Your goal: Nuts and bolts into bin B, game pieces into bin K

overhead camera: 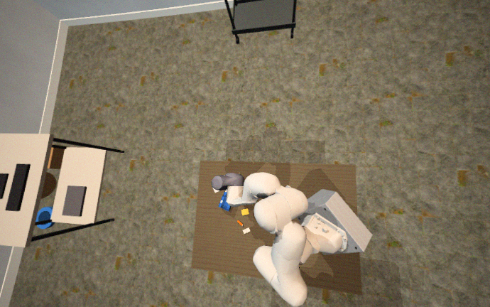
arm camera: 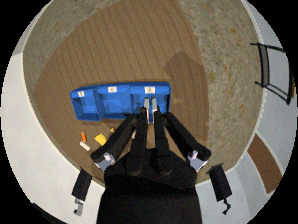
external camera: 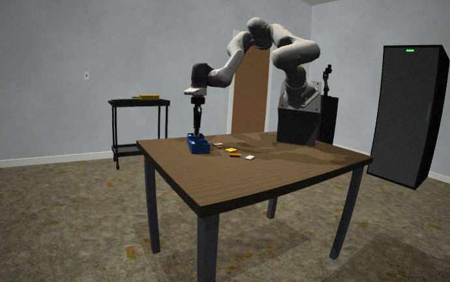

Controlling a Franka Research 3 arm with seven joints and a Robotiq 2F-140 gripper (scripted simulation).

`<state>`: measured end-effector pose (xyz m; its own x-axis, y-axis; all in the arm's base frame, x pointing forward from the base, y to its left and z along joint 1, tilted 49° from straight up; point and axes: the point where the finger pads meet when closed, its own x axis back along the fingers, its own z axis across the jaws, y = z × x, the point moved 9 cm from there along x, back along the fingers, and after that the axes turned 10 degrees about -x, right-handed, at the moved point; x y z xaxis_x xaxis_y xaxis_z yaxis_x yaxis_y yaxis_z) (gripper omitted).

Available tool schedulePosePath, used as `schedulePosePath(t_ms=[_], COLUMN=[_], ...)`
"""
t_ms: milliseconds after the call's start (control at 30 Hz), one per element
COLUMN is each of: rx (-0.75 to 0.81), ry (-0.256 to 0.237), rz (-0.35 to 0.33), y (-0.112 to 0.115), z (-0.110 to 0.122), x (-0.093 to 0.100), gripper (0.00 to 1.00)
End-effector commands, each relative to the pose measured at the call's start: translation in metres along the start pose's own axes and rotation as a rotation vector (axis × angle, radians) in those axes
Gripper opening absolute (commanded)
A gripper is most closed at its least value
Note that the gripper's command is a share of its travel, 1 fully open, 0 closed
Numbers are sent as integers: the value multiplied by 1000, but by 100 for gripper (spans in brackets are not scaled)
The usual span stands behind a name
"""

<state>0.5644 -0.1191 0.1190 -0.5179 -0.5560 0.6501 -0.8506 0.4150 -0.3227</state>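
Observation:
Three blue bins stand joined in a row: the left bin point(arm camera: 86, 111), the middle bin point(arm camera: 112, 106) and the right bin point(arm camera: 164, 91) of the wrist view. Their white labels are too blurred to read. My gripper point(arm camera: 150, 102) point(external camera: 196, 134) is slightly open, fingertips low at the right bin, with nothing visible between them. On the table lie a yellow piece point(overhead camera: 245, 212) point(external camera: 231, 150) point(arm camera: 101, 139), an orange rod point(overhead camera: 240, 223) point(external camera: 235, 155) point(arm camera: 83, 136) and a white piece point(overhead camera: 246, 230) point(external camera: 249, 157) point(arm camera: 85, 146). Another white piece point(external camera: 218, 143) and a small tan thing point(external camera: 219, 147) lie nearer the bins. The bins' contents are unclear.
The bins stand near one edge of the wooden table point(overhead camera: 216, 249) point(external camera: 205, 179). The arm's grey base point(overhead camera: 349, 220) point(external camera: 295, 127) stands at the opposite side. A black cart point(external camera: 139, 103) is beyond the table, against the wall.

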Motion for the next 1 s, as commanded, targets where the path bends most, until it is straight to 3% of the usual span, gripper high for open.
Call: schedulePosePath(t_ms=[0,967], rx=[-6,-6], ry=[3,3], rz=[1,1], y=[0,0], z=[1,1], x=[-1,27], gripper=[5,5])
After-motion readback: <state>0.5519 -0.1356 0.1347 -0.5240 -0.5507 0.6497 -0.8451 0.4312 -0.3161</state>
